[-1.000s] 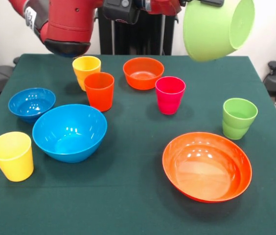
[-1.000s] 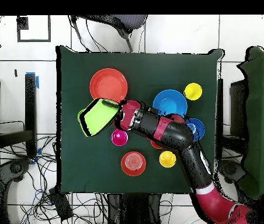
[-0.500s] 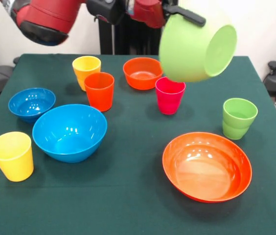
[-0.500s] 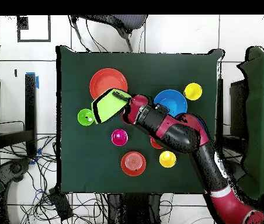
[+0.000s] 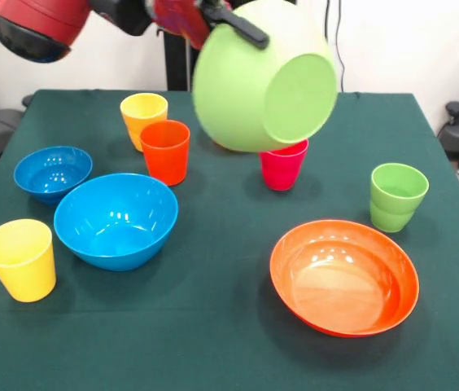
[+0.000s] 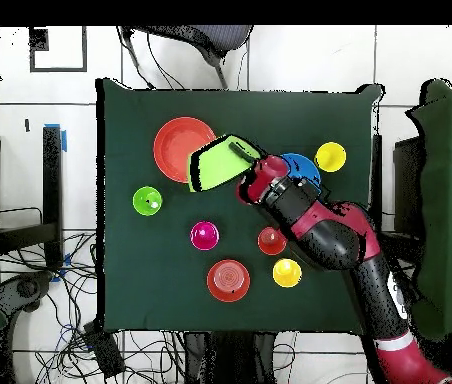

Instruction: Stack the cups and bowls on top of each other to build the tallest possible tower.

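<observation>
The pincer (image 5: 242, 28) is clamped on the rim of the large green bowl (image 5: 262, 77), which hangs tipped on its side, clear of the bench (image 5: 213, 326). Below the pincer stand the pink cup (image 5: 282, 167) and the orange cup (image 5: 165, 151); the large blue bowl (image 5: 115, 220) sits nearer the front camera.

Evenly and brightly lit from above. Small white glints at 12 o'clock inside the big blue bowl (image 5: 116, 220) and across the shallow orange bowl (image 5: 344, 276). Soft short shadows on the green cloth (image 5: 213, 326) beside each cup, falling to differing sides. Slight motion blur on the lifted lime bowl (image 5: 264, 75). Sharp elsewhere in front; coarser from overhead.
</observation>
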